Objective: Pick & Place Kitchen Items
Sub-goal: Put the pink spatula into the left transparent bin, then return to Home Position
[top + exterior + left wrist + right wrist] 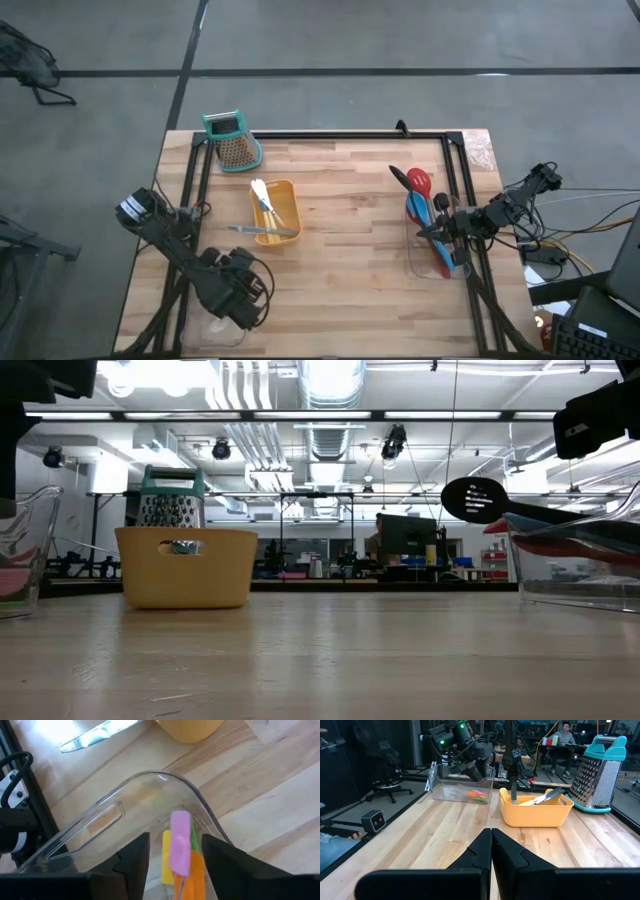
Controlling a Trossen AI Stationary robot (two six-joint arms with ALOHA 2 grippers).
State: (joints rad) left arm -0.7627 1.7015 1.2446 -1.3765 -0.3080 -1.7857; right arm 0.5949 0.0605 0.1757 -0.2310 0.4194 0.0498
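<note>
— Where's the left gripper (170, 857) now?

— Over the clear tray (125, 795) at its own corner, fingers spread, gripping nothing. The pink-tipped tool (180, 842) lies between them atop 3 others in the tray, long axis running along the fingers.

— And the right gripper (491, 845)?

— Clenched on nothing, above the other tray holding the long spoons (420, 195); it's nearer those.

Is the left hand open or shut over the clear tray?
Open: left hand fingers stand apart above the pink tool in the clear tray.
</note>
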